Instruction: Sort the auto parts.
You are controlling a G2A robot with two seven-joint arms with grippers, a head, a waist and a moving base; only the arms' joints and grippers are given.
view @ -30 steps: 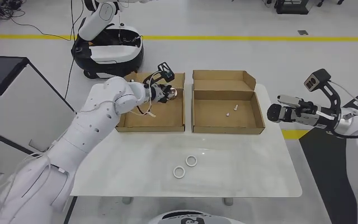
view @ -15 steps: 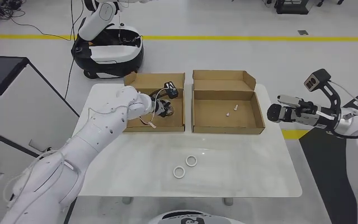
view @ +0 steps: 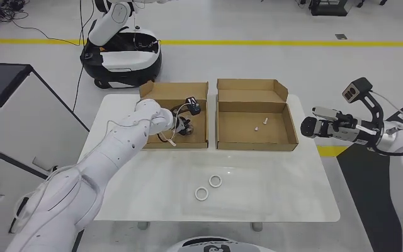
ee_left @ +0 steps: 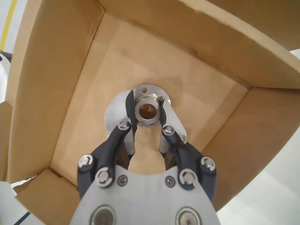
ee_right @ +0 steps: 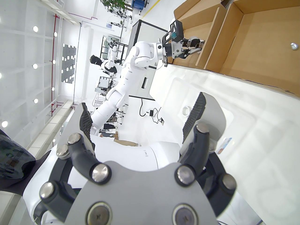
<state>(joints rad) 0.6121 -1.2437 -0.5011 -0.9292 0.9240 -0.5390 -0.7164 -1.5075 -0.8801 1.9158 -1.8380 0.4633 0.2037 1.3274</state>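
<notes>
My left gripper (ee_left: pixel 146 109) is shut on a silver metal flanged bushing (ee_left: pixel 145 99), held low over the floor of the left cardboard box (view: pixel 197 135). In the top view that gripper (view: pixel 183 125) sits at the box's right half. Two white rings (view: pixel 215 181) (view: pixel 201 193) lie on the white table (view: pixel 283 189) in front of the boxes. The right cardboard box (view: pixel 277 143) holds two small white parts (view: pixel 266 119) (view: pixel 256 128). My right gripper (ee_right: pixel 143 105) is open with nothing in it and hangs off the table's right edge (view: pixel 306 126).
The box walls rise close around the left gripper. One white ring (ee_right: pixel 186 111) and a small bolt (ee_right: pixel 293 45) in the right box show in the right wrist view. Another robot (view: pixel 123 50) stands on the floor behind the table.
The left gripper has carried the bushing from the far right corner of the left box toward its front and lower down. The right arm has stayed still.
</notes>
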